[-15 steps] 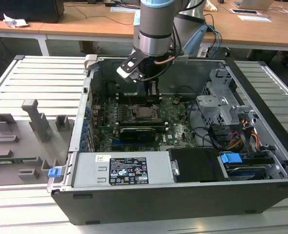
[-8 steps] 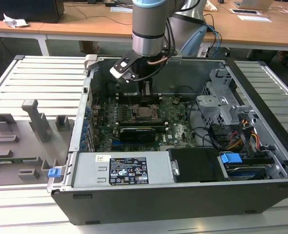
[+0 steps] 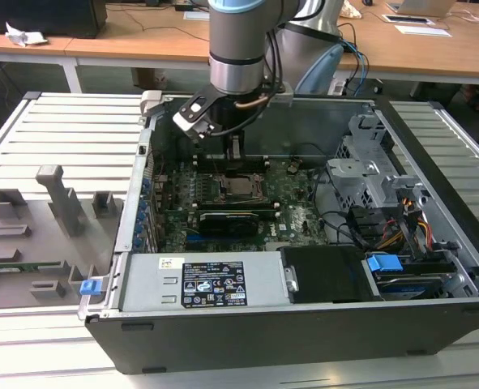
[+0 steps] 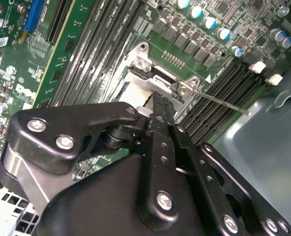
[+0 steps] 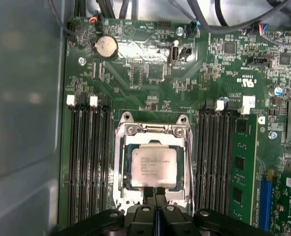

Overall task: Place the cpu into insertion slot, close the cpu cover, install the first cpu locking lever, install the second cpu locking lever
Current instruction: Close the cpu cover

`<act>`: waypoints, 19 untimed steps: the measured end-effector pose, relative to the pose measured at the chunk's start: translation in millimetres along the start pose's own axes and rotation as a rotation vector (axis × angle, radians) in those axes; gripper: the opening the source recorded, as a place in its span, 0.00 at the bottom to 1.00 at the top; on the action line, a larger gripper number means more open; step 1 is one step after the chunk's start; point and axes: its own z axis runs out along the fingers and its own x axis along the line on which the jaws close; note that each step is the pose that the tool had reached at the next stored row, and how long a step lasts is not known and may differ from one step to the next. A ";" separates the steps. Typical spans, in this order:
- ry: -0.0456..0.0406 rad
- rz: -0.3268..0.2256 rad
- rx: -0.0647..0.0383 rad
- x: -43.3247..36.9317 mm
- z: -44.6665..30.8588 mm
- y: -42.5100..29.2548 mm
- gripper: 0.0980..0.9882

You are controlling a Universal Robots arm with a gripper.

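In the first wrist view the cpu [image 5: 154, 167] lies flat with its silver top up inside the insertion slot [image 5: 125, 117]. The cpu cover [image 5: 182, 162] lies down around it as a metal frame. My gripper [image 5: 155, 192] is shut, with its tips just over the socket's near edge and nothing between them. In the second wrist view the gripper [image 4: 158, 101] points at the socket's metal hinge [image 4: 150, 73], and a thin wire locking lever [image 4: 219, 101] sticks out sideways from it. In the exterior view the gripper [image 3: 235, 154] hangs over the cpu [image 3: 241, 188] inside the open case.
Long black memory slots [image 5: 88, 157] flank the socket on both sides. A black expansion card [image 3: 235, 219] lies in front of it. A power supply [image 3: 207, 284], a drive cage [image 3: 377, 174] and cables fill the case. A grey fixture tray [image 3: 36, 235] sits at the exterior view's left.
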 end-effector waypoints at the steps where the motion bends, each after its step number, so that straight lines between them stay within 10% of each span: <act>1: 0.0002 0.000 0.000 0.1 0.8 -0.6 0.01; 19: -0.0026 -0.001 0.000 1.8 20.9 -2.3 0.01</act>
